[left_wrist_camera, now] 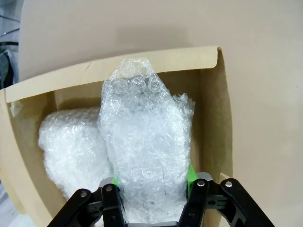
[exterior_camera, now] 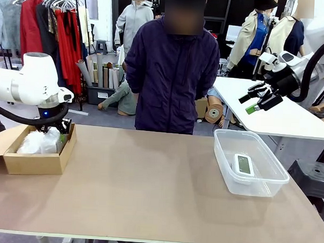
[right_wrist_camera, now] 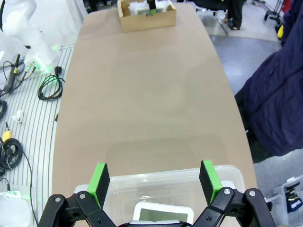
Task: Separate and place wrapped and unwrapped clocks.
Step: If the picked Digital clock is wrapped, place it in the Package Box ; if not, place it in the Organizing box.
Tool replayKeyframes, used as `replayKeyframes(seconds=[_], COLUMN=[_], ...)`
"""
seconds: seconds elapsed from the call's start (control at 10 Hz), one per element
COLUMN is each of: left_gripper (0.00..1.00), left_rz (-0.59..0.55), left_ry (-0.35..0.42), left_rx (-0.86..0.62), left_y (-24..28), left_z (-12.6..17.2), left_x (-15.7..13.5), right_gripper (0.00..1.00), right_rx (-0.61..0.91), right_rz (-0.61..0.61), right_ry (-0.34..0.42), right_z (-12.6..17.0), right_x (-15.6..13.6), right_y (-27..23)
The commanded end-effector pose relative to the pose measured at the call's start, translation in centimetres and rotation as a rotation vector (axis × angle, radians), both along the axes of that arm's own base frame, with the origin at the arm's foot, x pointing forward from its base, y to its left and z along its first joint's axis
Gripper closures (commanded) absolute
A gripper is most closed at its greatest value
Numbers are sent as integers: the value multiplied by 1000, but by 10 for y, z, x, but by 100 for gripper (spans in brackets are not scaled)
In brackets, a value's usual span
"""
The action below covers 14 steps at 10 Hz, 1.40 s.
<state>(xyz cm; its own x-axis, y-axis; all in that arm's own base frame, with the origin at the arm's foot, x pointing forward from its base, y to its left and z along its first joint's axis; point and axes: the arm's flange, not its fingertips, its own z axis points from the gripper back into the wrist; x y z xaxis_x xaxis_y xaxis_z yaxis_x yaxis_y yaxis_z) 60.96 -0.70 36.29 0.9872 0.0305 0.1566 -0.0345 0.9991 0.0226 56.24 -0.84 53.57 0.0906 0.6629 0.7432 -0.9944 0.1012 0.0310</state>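
My left gripper [left_wrist_camera: 151, 189] squeezes a bubble-wrapped clock [left_wrist_camera: 147, 146] down inside the cardboard box [exterior_camera: 36, 162]. I see another wrapped bundle [left_wrist_camera: 71, 146] touching it. My right gripper [exterior_camera: 258, 100] hangs wide open, holding nothing, above the clear tub [exterior_camera: 256, 182] with the bare white clock [exterior_camera: 243, 165].

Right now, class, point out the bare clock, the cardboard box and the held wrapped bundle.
bare clock [exterior_camera: 244, 165], front view, its screen.
cardboard box [exterior_camera: 34, 163], front view, near wall.
wrapped bundle [left_wrist_camera: 147, 142], left wrist view, its middle.
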Motion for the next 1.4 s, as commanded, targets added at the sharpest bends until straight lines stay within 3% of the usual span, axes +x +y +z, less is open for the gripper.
replayKeyframes(seconds=[0.0, 0.3, 0.4, 0.9, 1.3], left_gripper=[100, 100, 94, 0, 0], left_rz=[-28, -21, -20, -4, -18], left_ry=[-18, 1, 11, -20, -37], left_rx=[-32, -41, -43, -23, -47], left_y=[8, 6, 7, 4, -5], left_z=[-4, -16, -17, -13, 10], left_x=[3, 5, 6, 1, -8], right_gripper=[0, 0, 0, 0, 0], right_rx=[-20, -20, -20, -20, -20], right_rz=[8, 8, 8, 8, 8], right_ry=[-23, -23, -23, -23, -23], right_z=[-2, -2, -2, -2, -2], right_x=[-3, -3, -3, -3, -3], right_y=[0, 0, 0, 0, 0])
